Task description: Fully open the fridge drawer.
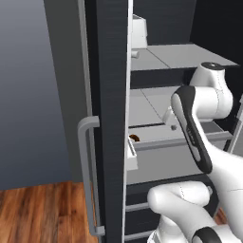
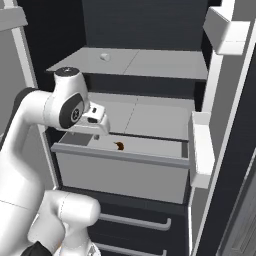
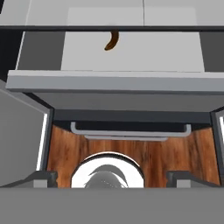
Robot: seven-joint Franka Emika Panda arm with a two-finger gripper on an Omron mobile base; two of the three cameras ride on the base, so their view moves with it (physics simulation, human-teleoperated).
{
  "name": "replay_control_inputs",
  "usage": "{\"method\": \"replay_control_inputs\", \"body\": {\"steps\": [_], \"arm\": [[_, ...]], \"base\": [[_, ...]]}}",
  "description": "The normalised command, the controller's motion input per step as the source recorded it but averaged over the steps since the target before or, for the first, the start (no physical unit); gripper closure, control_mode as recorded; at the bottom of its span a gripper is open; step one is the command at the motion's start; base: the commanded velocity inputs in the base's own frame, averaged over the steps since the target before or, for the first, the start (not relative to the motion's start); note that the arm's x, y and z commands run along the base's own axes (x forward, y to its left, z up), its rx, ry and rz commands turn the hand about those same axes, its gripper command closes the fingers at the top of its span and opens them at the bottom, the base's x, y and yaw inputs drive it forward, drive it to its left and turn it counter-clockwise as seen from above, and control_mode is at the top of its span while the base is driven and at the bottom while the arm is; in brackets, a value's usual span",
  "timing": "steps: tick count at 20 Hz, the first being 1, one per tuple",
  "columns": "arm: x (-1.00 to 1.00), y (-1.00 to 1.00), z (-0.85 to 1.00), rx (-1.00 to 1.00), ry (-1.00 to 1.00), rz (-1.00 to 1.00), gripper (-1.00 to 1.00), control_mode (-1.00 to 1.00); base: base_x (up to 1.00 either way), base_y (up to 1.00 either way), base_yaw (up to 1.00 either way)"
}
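Wide, shallow light-grey box drawer [image 2: 121, 170] with grey horizontal bar handle [image 2: 120, 156]: pulled partway out of the open fridge, below two flat grey shelves [image 2: 150, 117]; contains one small curved brown item [image 2: 120, 146]. Two-finger gripper [image 2: 98, 126]: above the drawer's left front, just over the handle; jaws wide open. Dark lower drawers with thin grey bars [image 2: 132, 220]: shut, beneath.

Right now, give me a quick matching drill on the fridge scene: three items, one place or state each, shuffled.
Items:
1. fridge drawer
2. small brown object
3. round white item

Places or states:
A. on the top shelf
B. partly pulled out, bar handle along its front
C. lying inside the drawer

Pairs: 1-B, 2-C, 3-A
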Motion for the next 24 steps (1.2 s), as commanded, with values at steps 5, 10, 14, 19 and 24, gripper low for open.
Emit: {"method": "replay_control_inputs", "body": {"steps": [5, 10, 14, 19, 24], "arm": [[-0.01, -0.19, 0.0, 0.0, 0.0, 0.0, -1.0, -1.0], [0.0, 0.0, 0.0, 0.0, 0.0, 0.0, -1.0, -1.0], [-0.06, 0.0, 0.0, 0.0, 0.0, 0.0, -1.0, -1.0], [-0.08, 0.0, -0.02, 0.0, 0.01, 0.0, -1.0, 1.0], [0.0, 0.0, 0.0, 0.0, 0.0, 0.0, -1.0, 1.0]], "base": [[0.0, 0.0, 0.0], [0.0, 0.0, 0.0], [0.0, 0.0, 0.0], [-0.47, -0.03, 0.0], [-0.64, -0.05, 0.0]]}}
